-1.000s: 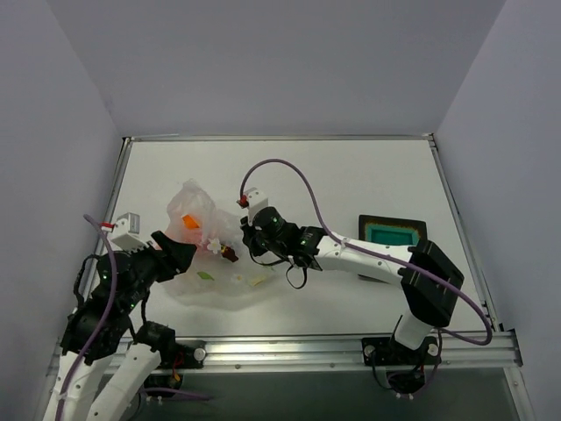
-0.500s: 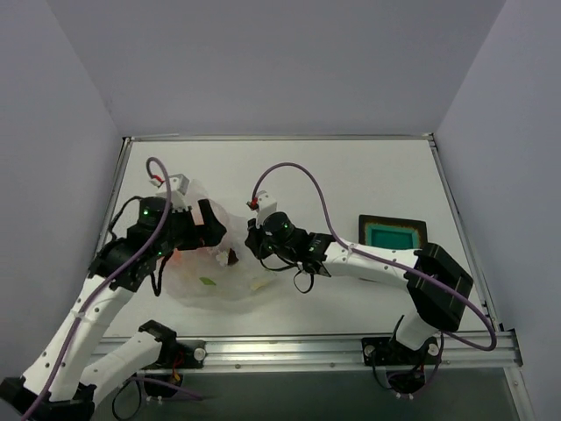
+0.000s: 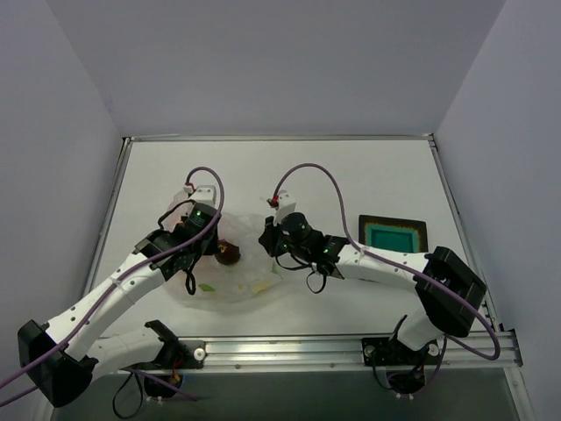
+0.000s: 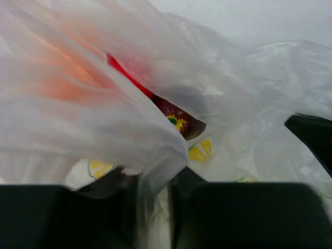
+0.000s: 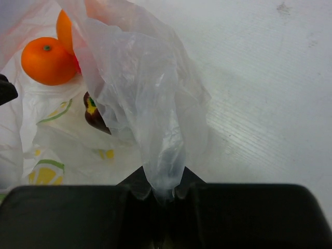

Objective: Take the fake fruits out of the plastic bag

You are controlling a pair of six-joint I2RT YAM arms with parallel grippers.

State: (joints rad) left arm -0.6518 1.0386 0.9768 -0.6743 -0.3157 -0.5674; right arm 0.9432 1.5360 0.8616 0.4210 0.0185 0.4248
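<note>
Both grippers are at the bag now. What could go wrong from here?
1. The left gripper has a fold of the plastic bag between its fingers, not a fruit; closing may grab only film, leaving the maroon fruit behind it.
2. The right gripper pinches just a thin twist of film, which might slip or tear if pulled.
3. The orange fruit lies loose and could roll off once the bag shifts.

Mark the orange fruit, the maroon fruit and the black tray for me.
orange fruit (image 5: 47, 60): right wrist view, centre of its glossy skin.
maroon fruit (image 3: 230, 253): top external view, its rounded top.
black tray (image 3: 393, 219): top external view, far black rim.
</note>
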